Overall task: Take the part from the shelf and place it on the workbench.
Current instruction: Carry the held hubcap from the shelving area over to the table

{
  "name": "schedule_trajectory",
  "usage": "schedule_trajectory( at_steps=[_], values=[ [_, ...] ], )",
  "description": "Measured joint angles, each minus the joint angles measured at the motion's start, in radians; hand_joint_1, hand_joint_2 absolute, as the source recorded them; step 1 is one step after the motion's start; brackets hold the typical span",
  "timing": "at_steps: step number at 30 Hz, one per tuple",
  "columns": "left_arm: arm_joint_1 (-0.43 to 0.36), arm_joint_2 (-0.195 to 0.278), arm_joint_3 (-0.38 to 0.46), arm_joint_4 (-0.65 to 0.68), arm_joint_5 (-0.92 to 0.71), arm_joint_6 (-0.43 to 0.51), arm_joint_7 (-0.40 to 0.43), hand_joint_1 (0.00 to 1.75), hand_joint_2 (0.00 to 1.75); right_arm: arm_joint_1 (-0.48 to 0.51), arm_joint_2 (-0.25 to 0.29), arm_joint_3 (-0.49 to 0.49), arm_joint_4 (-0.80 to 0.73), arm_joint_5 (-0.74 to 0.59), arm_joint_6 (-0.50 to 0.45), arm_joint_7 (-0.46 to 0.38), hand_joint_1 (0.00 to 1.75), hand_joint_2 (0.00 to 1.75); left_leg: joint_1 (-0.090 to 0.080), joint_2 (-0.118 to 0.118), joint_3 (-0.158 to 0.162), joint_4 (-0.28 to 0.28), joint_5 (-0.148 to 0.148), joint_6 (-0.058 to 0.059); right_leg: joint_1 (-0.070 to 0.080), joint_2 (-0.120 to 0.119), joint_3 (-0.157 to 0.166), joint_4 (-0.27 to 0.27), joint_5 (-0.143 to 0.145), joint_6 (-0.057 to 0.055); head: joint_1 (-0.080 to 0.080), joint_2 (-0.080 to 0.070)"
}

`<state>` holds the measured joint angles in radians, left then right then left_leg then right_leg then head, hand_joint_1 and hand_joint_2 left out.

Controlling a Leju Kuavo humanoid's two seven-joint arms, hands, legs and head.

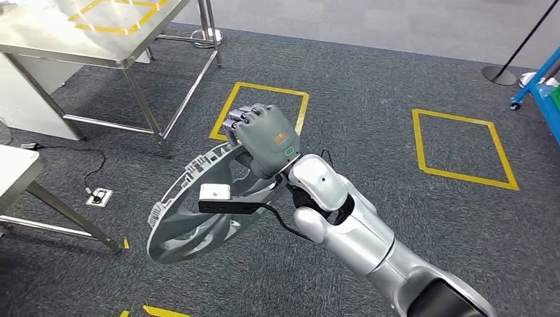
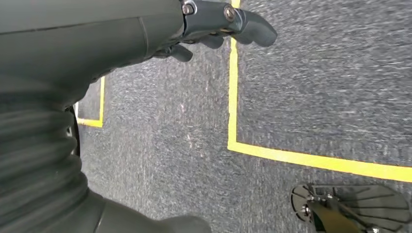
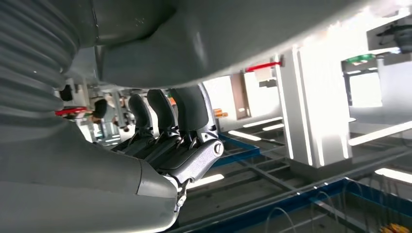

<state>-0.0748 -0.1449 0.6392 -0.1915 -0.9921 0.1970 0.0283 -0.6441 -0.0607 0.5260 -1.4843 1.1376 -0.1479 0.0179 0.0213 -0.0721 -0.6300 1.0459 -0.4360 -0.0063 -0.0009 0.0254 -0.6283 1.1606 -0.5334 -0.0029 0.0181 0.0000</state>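
Grey carpet covers the floor, marked with yellow tape squares, and a steel desk with its own yellow tape markings stands at the upper left of the head view, well apart from my arm. I take that desk to be the workbench.

Right hand: I see it raised in front of the body, fingers clenched over the rim of the part, a grey round ribbed disc-like casting. The part hangs tilted below and to the left of the hand, clear of the floor and of any surface. I judge the rim grip is used because the disc is too broad to enclose otherwise. In the right wrist view the fingers curl against the part's pale underside.

Left hand: it hangs over the carpet, fingers curled in with nothing in them, presumably kept out of the way. A dark ribbed base on the floor appears in that view.

Assessment: pickup is complete; carriage to the desk and set-down remain. The tilted, one-sided hold could slip.
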Motion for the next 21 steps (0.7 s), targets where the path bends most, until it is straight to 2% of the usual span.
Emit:
schedule_trajectory(
  at_steps=[2,3,5,6,7,9,10,11,12,13,14,15,17,18,20,21],
  values=[
    [-0.002,-0.002,-0.007,0.000,-0.012,-0.002,0.004,0.00,1.75,-0.001,-0.002,-0.006,-0.011,0.002,0.002,0.002,1.75,1.75,0.002,-0.021,-0.005,-0.001,0.007,-0.011,0.003,0.034,0.047,-0.100,0.031,-0.005,0.000,0.000],
    [-0.002,-0.004,-0.011,0.000,-0.015,-0.002,0.005,0.00,1.75,-0.002,-0.004,-0.008,-0.016,0.003,0.002,0.003,1.75,1.75,0.003,-0.030,-0.008,-0.003,0.011,-0.019,0.006,0.041,0.052,-0.116,0.032,-0.008,0.001,0.000],
    [-0.002,-0.005,-0.015,0.000,-0.017,-0.002,0.008,0.00,1.75,-0.001,-0.007,-0.011,-0.024,0.004,0.002,0.005,1.75,1.75,0.006,-0.045,-0.014,-0.010,0.019,-0.033,0.009,0.022,0.052,-0.122,0.041,-0.018,0.002,0.000],
    [-0.001,-0.006,-0.015,0.000,-0.018,-0.002,0.010,0.00,1.75,-0.001,-0.007,-0.012,-0.028,0.004,0.002,0.005,1.75,1.75,0.005,-0.035,-0.019,-0.006,0.016,-0.038,0.008,0.011,0.053,-0.127,0.046,-0.025,0.001,0.000],
    [-0.002,-0.005,-0.015,0.000,-0.020,-0.003,0.012,0.00,1.75,0.000,-0.008,-0.013,-0.032,0.004,0.002,0.005,1.75,1.75,0.003,-0.015,-0.030,0.013,0.002,-0.041,0.006,0.000,0.055,-0.132,0.051,-0.032,-0.001,0.000],
    [-0.006,-0.005,-0.016,0.001,-0.025,-0.004,0.014,0.00,1.75,0.006,-0.009,-0.017,-0.039,0.004,0.001,0.006,1.75,1.75,-0.002,0.038,-0.074,0.111,-0.057,-0.044,0.007,-0.026,0.055,-0.136,0.056,-0.042,-0.005,0.000],
    [-0.008,-0.004,-0.016,0.001,-0.028,-0.005,0.015,0.00,1.75,0.012,-0.011,-0.019,-0.041,0.005,0.000,0.006,1.75,1.75,-0.002,0.052,-0.101,0.176,-0.089,-0.046,0.009,-0.039,0.053,-0.136,0.056,-0.045,-0.007,0.000],
    [-0.009,-0.004,-0.017,0.001,-0.030,-0.007,0.017,0.00,1.75,0.020,-0.013,-0.022,-0.041,0.006,-0.001,0.006,1.75,1.75,-0.002,0.059,-0.121,0.228,-0.109,-0.047,0.010,-0.052,0.052,-0.136,0.056,-0.046,-0.006,0.000],
    [-0.009,-0.004,-0.019,0.001,-0.033,-0.009,0.019,0.00,1.75,0.029,-0.016,-0.024,-0.042,0.008,-0.003,0.007,1.75,1.75,-0.002,0.062,-0.127,0.252,-0.113,-0.049,0.011,-0.065,0.050,-0.135,0.056,-0.046,-0.006,0.000],
    [-0.009,-0.003,-0.020,0.001,-0.035,-0.010,0.021,0.00,1.75,0.038,-0.018,-0.026,-0.044,0.010,-0.006,0.008,1.75,1.75,-0.002,0.066,-0.113,0.236,-0.099,-0.049,0.011,-0.077,0.048,-0.133,0.056,-0.045,-0.007,0.000],
    [-0.010,-0.002,-0.022,0.001,-0.038,-0.011,0.024,0.00,1.75,0.046,-0.021,-0.029,-0.048,0.012,-0.009,0.010,1.75,1.75,-0.002,0.074,-0.081,0.187,-0.074,-0.049,0.011,-0.088,0.047,-0.130,0.055,-0.044,-0.007,0.000],
    [-0.011,-0.001,-0.024,0.000,-0.041,-0.012,0.025,0.00,1.75,0.051,-0.024,-0.031,-0.053,0.014,-0.012,0.011,1.75,1.75,-0.002,0.091,-0.042,0.119,-0.051,-0.048,0.011,-0.097,0.046,-0.127,0.053,-0.042,-0.007,0.000],
    [-0.015,0.001,-0.031,0.000,-0.048,-0.013,0.029,0.00,1.75,0.056,-0.032,-0.037,-0.065,0.014,-0.017,0.011,1.75,1.75,-0.007,0.117,0.013,0.020,-0.026,-0.034,0.016,-0.113,0.043,-0.120,0.049,-0.033,-0.006,0.000],
    [-0.017,0.002,-0.034,0.000,-0.051,-0.014,0.030,0.00,1.75,0.058,-0.036,-0.040,-0.071,0.014,-0.019,0.010,1.75,1.75,-0.010,0.121,0.022,0.002,-0.026,-0.025,0.019,-0.120,0.042,-0.118,0.048,-0.028,-0.005,0.000],
    [-0.018,0.002,-0.039,0.000,-0.055,-0.015,0.029,0.00,1.75,0.061,-0.043,-0.047,-0.077,0.010,-0.022,0.008,1.75,1.75,-0.011,0.103,0.021,0.000,-0.021,-0.008,0.020,-0.132,0.043,-0.119,0.048,-0.019,-0.005,0.000],
    [-0.018,0.003,-0.040,0.000,-0.056,-0.015,0.028,0.00,1.75,0.063,-0.047,-0.051,-0.079,0.006,-0.024,0.005,1.75,1.75,-0.010,0.095,0.021,-0.002,-0.019,-0.002,0.018,-0.126,0.043,-0.115,0.043,-0.012,-0.005,0.000]
  ],
)
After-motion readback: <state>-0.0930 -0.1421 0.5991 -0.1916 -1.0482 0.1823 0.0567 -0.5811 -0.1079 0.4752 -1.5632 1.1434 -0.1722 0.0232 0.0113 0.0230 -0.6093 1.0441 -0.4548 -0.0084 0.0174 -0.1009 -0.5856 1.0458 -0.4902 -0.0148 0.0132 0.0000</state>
